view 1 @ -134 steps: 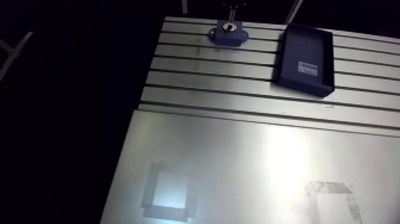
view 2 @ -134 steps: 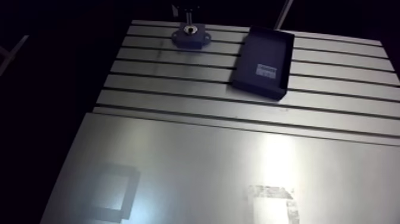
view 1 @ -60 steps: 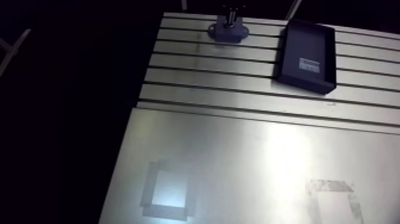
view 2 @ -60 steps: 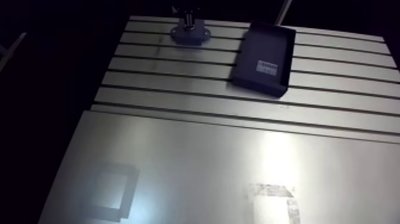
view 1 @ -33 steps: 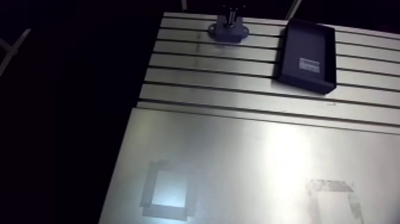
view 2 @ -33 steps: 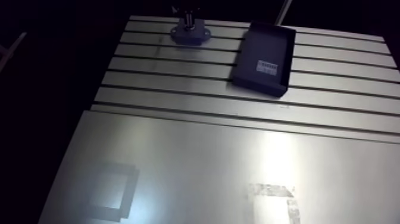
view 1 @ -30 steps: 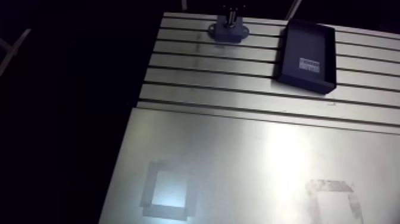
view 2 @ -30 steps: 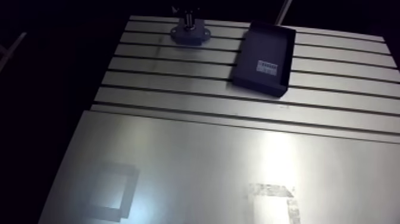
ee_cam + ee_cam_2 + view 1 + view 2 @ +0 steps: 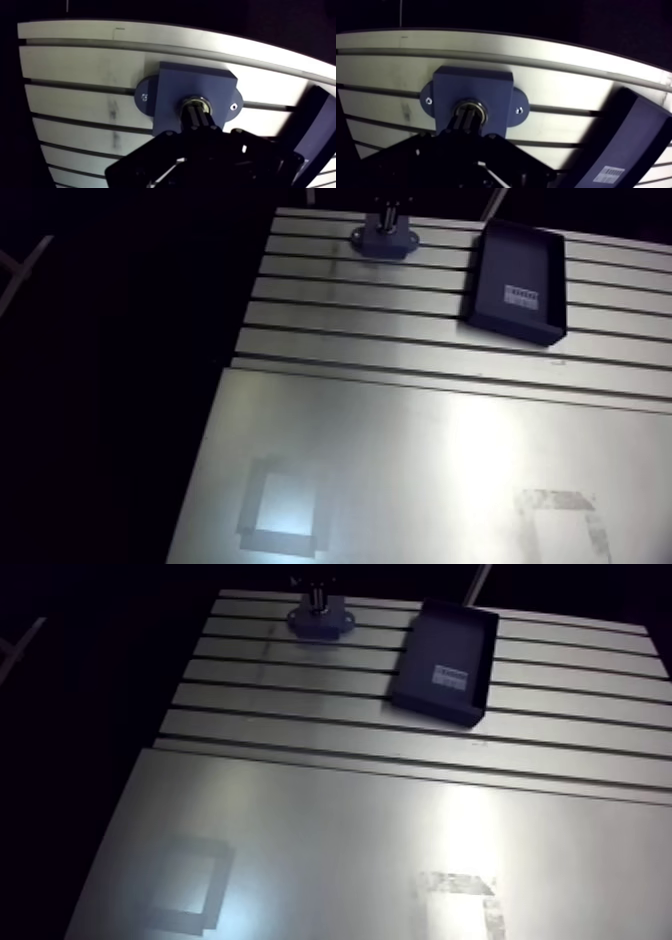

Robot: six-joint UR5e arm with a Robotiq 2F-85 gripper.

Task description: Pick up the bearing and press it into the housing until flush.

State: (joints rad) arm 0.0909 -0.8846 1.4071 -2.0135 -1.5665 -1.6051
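Gripper [image 9: 196, 114] fingers stand together as one narrow dark column, nothing clamped between them, and their tips meet the bearing [image 9: 196, 102] from above. Only a bright metal ring of the bearing shows around the tips, sitting in the round bore at the middle of the housing [image 9: 167, 92]. Whether it lies flush with the housing's top face I cannot tell, since the fingers cover most of it.

The housing is a dark blue block with a rounded ear on two opposite sides, each ear carrying a small screw. It rests flat on the slotted aluminium table [image 9: 85, 65], near the far edge in the arm view.

A dark blue tray [image 9: 517, 283] lies on the table beside the housing, apart from it, with a small white label [image 9: 521, 296] on its floor. Nearer the camera in the arm view, a smooth metal sheet [image 9: 420, 448] covers the table; two square tape outlines [image 9: 283, 508] are marked on it, well apart from each other.
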